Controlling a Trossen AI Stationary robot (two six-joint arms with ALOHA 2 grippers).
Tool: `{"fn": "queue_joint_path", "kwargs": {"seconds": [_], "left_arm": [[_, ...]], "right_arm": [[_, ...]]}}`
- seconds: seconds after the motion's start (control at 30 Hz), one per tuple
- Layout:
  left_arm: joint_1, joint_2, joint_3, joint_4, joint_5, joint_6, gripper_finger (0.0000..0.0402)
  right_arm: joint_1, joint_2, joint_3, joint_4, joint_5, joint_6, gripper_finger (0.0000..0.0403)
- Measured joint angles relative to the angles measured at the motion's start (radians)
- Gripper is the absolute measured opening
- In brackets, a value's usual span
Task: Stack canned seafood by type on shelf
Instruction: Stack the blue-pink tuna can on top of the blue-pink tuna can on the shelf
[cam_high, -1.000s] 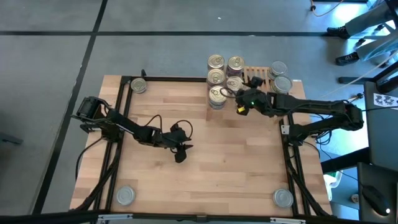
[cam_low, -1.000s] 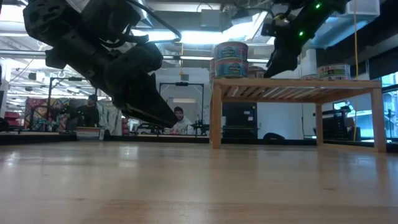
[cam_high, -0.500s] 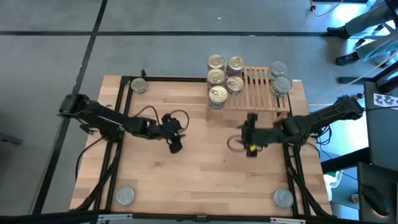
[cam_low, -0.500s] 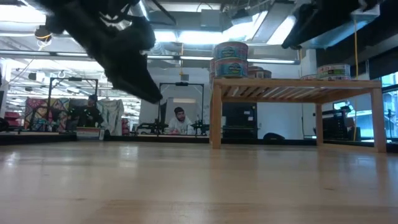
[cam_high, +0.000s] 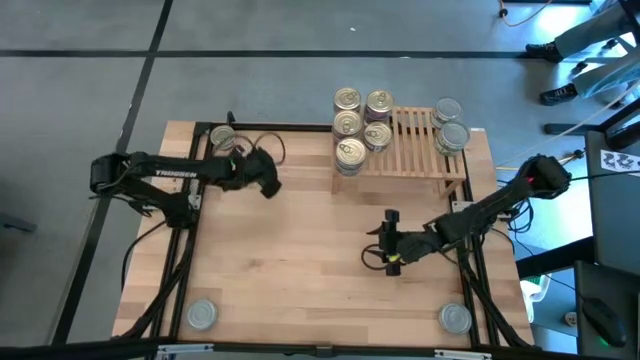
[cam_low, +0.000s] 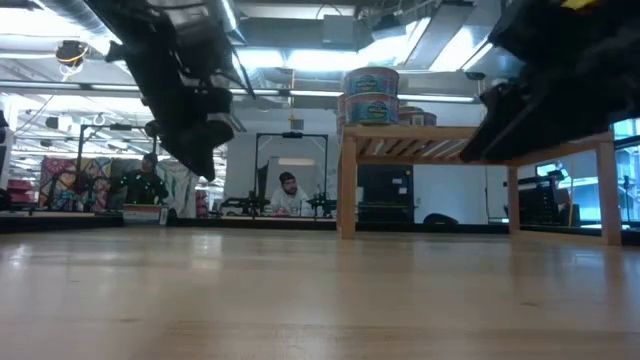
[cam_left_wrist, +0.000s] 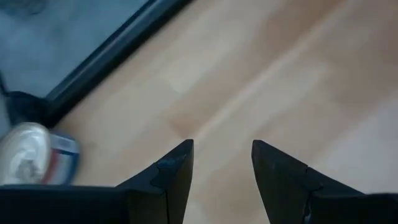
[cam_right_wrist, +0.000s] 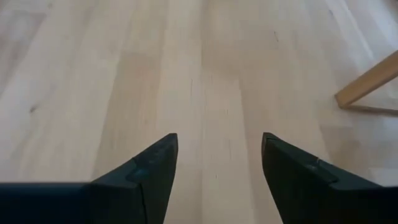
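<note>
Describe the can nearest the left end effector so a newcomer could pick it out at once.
Start at the wooden table and go to its far left corner. A single can lies there, just beyond the left end effector. Unlike the cans grouped on the shelf, it sits alone on the tabletop.

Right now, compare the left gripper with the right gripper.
The left gripper is at the table's far left, beside a can; the right gripper is over bare wood near the middle, in front of the shelf. A can shows in the left wrist view; the right's shows only wood and a shelf leg. Both are open and empty.
</note>
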Motion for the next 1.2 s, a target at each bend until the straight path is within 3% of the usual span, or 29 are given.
{"fn": "queue_joint_path", "kwargs": {"seconds": [0.13,0.3,0.73,0.9,1.2], "left_arm": [[0.14,0.0,0.025,-0.016,0.0,0.047,0.0158],[0.297,0.041,0.118,-0.158,-0.025,0.093,0.0124],[0.558,0.336,0.325,-0.403,-0.105,0.168,0.0024],[0.62,0.421,0.347,-0.386,-0.118,0.209,0.0002],[0.711,0.496,0.347,-0.309,-0.108,0.278,0.0009]], "right_arm": [[0.0,0.076,-0.018,0.101,0.027,0.009,0.0225],[0.0,0.172,-0.02,0.2,0.035,0.009,0.0225],[0.0,0.277,-0.02,0.282,0.043,0.012,0.0225],[0.0,0.277,-0.02,0.295,0.043,0.012,0.0225],[0.0,0.277,-0.019,0.297,0.043,0.012,0.0225]]}}
